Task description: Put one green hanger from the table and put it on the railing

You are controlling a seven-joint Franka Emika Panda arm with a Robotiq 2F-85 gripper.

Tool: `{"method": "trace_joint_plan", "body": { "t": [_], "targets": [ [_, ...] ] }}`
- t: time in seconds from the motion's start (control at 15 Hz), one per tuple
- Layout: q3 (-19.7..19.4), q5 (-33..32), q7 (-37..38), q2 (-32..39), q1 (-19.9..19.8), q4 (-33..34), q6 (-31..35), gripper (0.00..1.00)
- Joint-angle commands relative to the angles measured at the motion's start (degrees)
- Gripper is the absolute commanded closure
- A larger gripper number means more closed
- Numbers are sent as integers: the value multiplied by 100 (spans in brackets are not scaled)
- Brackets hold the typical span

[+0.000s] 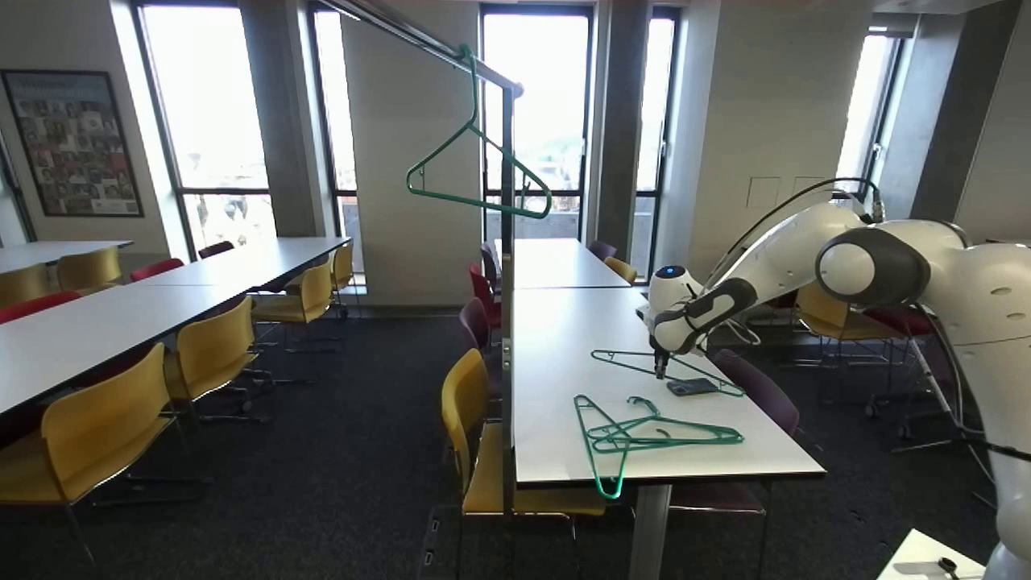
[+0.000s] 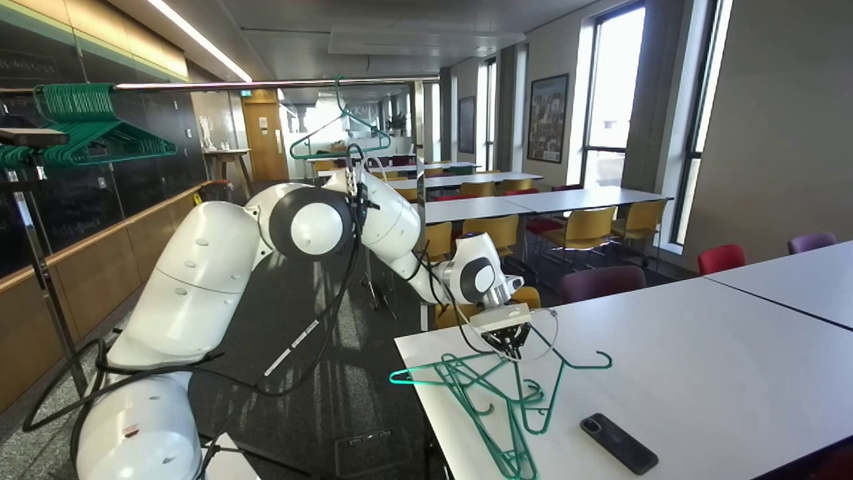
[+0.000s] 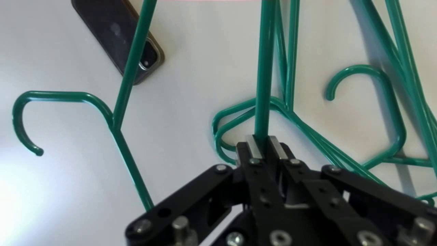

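1. Hand (image 3: 262, 146) pinching the green hanger (image 3: 265, 68) on a straight length of its rod; metal-faced fingertips (image 3: 253, 147) pressed to either side.
2. Hanger position: over the tabletop (image 2: 733, 347), hook pointing away from the hand. Cannot tell whether all of it is clear of the surface.
3. Hanger appearance: slim round rod, deep green, glossy, bent into a flat triangle; curved hook at the apex with a blunt rounded tip.
4. Loose hangers (image 1: 668, 439), same type, overlap in a heap just beside it; one corner juts past the tabletop's edge.
5. Phone (image 2: 620, 442), dark with rounded corners, lies flat near the hangers. Wrist view: a sloping shoulder of the held hanger crosses in front of it.
6. Tabletop: smooth, white, thin dark edge; straight seam to the next table.
7. Railing (image 2: 233, 85): straight, shiny metal bar on an upright. Single hanger (image 1: 471, 203) hung by its hook near the bar's end; packed bunch (image 2: 100, 137) farther along.
8. Room: rows of white tables, yellow, red and purple chairs (image 1: 213, 346), dark floor (image 1: 362, 419), tall bright windows (image 1: 205, 97), framed poster (image 1: 72, 145), dark wall board (image 2: 40, 57).
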Motion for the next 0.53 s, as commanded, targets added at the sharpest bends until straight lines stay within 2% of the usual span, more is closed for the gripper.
{"method": "trace_joint_plan", "body": {
  "t": [0.0, 0.13, 0.2, 0.33, 0.47],
  "targets": [
    [-683, -1155, 1180, -755, 568, -841, 560, 98],
    [-1013, -1950, 1910, -1135, 899, -1205, 727, 98],
    [-1056, -2296, 2186, -1374, 978, -1404, 740, 98],
    [-1041, -2978, 2702, -1912, 1065, -1818, 786, 98],
    [-826, -3455, 2934, -2439, 1010, -2167, 752, 98]
  ]
}}
